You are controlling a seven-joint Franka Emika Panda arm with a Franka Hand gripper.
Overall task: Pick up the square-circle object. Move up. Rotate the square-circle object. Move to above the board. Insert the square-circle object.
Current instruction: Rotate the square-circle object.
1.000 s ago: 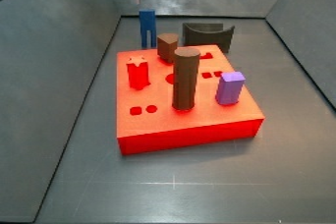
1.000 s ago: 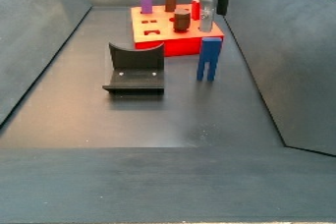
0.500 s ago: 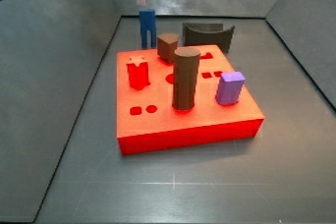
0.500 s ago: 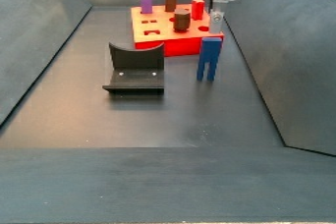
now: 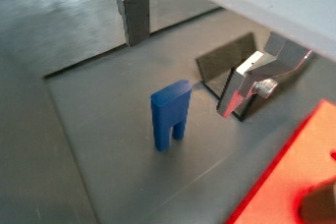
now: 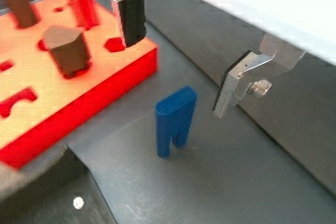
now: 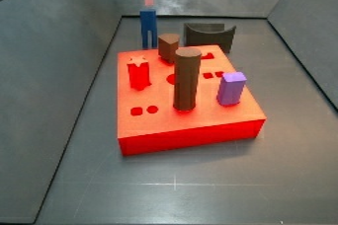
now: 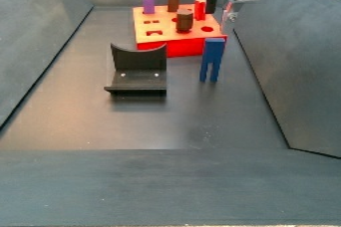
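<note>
hovering above the upright square-circle object (image 6: 175, 120), gripper (image 6: 184, 53) jaws wide, empty; block looks rigid, light, smooth; grip flat upper sides.

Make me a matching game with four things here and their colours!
Things:
1. block with two legs
2. board with holes
3. tall cylinder
4. short block

Colours:
A. red
B. lilac
C. blue
D. dark brown

Pairs: 1-C, 2-A, 3-D, 4-B. The open gripper hangs above the blue block, holding nothing.
</note>
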